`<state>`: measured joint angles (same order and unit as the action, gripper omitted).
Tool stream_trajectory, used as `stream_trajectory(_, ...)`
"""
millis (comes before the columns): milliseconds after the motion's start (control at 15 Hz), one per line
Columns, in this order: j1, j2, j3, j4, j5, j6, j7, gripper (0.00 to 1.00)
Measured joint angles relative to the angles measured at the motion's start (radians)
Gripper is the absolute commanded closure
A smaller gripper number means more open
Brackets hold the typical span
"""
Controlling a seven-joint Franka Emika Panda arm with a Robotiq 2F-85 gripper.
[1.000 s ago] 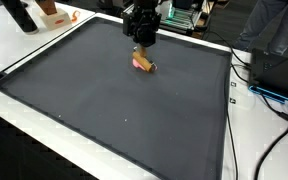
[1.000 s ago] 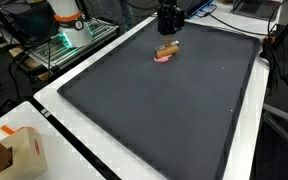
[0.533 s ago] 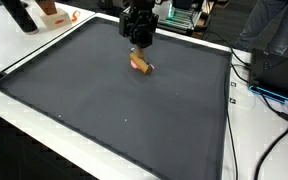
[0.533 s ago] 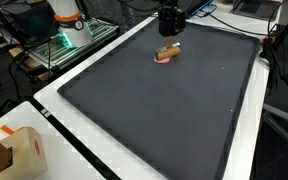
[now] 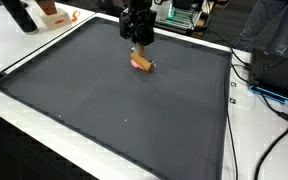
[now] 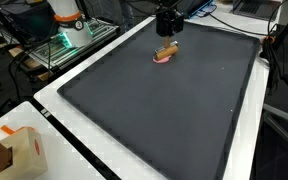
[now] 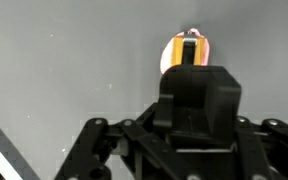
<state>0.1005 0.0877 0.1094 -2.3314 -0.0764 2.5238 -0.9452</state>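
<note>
- Roughly: the hand [image 5: 139, 42] hangs over the far part of the dark mat [image 5: 114, 115], which lies on the white counter [image 5: 56, 28].
- A small tan-and-pink object [image 5: 141, 63] lies on the mat directly below the hand and in its grip. In both exterior views no bare mat shows between the fingertips and the object [image 6: 166, 52].
- Direction from hand: straight down, with perhaps a slight offset toward the near side of the mat in an exterior view.
- Wrist view: the object [image 7: 187, 50] shows just past the black body of the hand, close to the centre line. The body hides its lower half.
- Long axis: the tan piece looks elongated and lies flat on the mat, slanting across it in an exterior view [image 6: 168, 48]. In the wrist view it seems to run along the line away from the camera. This is uncertain, because the thing is small and half covered.
- Hand state: I cannot tell whether the fingers are apart or together. They read as dark shapes in the wrist view. The tan-and-pink object is held.
- Only one arm is present, so there is no question of which is nearer.
</note>
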Motion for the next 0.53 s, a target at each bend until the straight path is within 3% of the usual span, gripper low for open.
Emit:
stream_trajectory(200, 0.0, 0.0, 0.0, 0.018, -0.008, -0.093, -0.005, 0.76)
stream_trajectory(533, 0.0, 0.002, -0.003, 0.03, -0.057, -0.136, 0.003, 0.76)
